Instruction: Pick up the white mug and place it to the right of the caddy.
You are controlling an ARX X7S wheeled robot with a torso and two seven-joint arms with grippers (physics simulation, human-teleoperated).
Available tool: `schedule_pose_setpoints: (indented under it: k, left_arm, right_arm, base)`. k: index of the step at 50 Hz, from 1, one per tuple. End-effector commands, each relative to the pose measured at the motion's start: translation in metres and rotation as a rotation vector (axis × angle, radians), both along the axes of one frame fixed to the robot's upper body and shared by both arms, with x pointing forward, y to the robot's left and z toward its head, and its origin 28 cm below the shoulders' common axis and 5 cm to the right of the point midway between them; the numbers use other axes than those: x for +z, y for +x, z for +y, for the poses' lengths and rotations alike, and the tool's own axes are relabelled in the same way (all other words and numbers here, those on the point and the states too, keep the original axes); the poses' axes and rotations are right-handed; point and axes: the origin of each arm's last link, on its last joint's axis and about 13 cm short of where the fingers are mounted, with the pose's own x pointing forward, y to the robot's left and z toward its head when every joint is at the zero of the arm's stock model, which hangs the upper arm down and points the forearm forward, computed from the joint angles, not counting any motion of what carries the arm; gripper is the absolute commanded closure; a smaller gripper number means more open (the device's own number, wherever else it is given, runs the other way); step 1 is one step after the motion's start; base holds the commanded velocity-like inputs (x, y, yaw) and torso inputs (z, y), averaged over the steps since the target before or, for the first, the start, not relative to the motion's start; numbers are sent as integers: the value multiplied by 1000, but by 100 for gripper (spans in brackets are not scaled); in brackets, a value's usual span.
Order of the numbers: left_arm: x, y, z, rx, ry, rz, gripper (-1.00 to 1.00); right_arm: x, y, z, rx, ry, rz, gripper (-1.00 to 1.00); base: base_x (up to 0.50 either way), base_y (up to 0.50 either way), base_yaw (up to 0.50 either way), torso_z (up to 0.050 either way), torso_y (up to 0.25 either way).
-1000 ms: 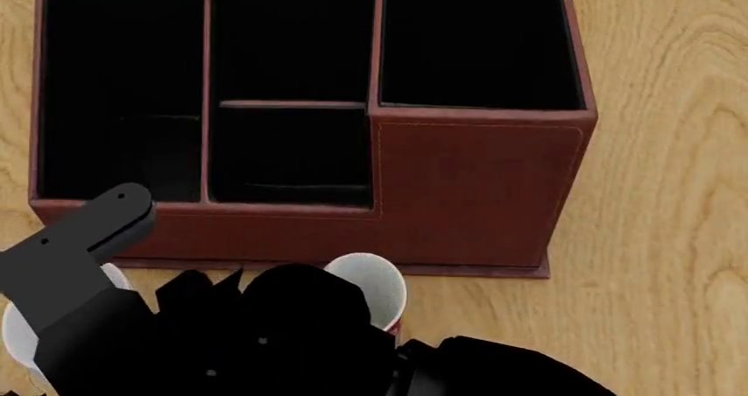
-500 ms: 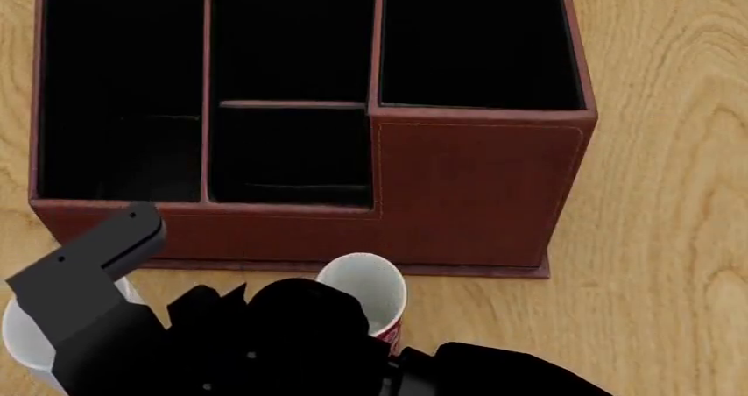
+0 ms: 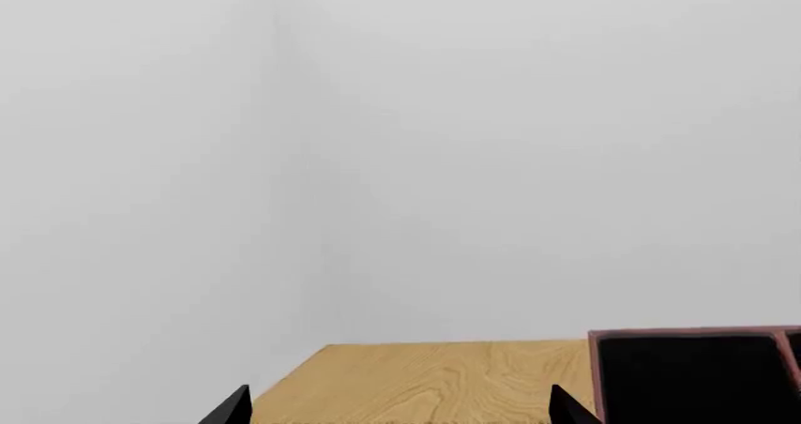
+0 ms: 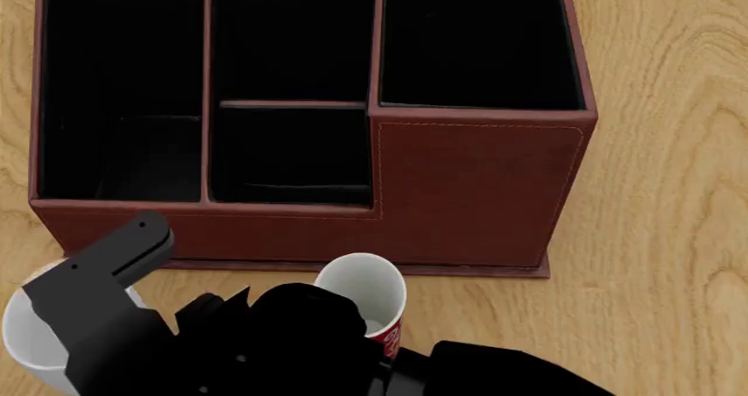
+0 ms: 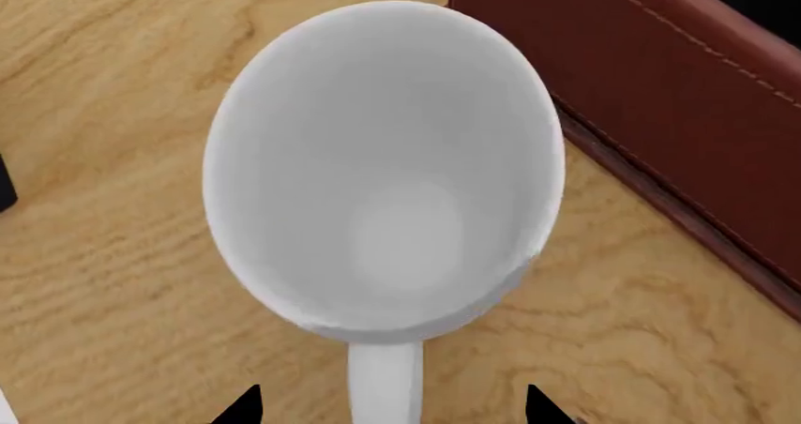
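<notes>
The white mug (image 5: 375, 161) stands upright on the wooden table close to the front base of the caddy (image 5: 651, 96). Its handle (image 5: 382, 386) points back between the fingertips of my open right gripper (image 5: 388, 407), which do not touch it. In the head view the white mug (image 4: 24, 343) shows at the lower left, half covered by a grey arm link (image 4: 105, 273). The right gripper's fingers are hidden there under the black arm mass. The caddy (image 4: 468, 194) fills the top. My left gripper (image 3: 398, 410) is open and empty, above the table left of the caddy (image 3: 695, 372).
A red mug (image 4: 364, 282) with white lettering stands upright just in front of the caddy's middle. Bare wooden table (image 4: 666, 151) lies right of the caddy. A black object (image 5: 6, 185) shows at the edge of the right wrist view. Behind the table is a plain grey wall (image 3: 400, 143).
In the head view the grey arm link has slid down and to the right, so more of the white mug's rim shows. Both mugs and the caddy stay in place.
</notes>
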Motion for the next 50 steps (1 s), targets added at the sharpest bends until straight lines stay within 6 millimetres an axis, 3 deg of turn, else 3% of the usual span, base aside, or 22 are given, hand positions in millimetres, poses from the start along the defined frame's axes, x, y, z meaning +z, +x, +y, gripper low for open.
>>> schedule_pose_setpoints:
  k: [1,50]
  left_arm:
    - [-1,1,0,0,-1,3,-100]
    - [-5,3,1,8,-3,18,-100]
  right_arm:
    - [-4,3,1,-1,-5,10,-100]
    - [-16,6,2,16,-34,29,-100]
  base:
    - [0,0,0,0,0]
    - [0,0,0,0,0]
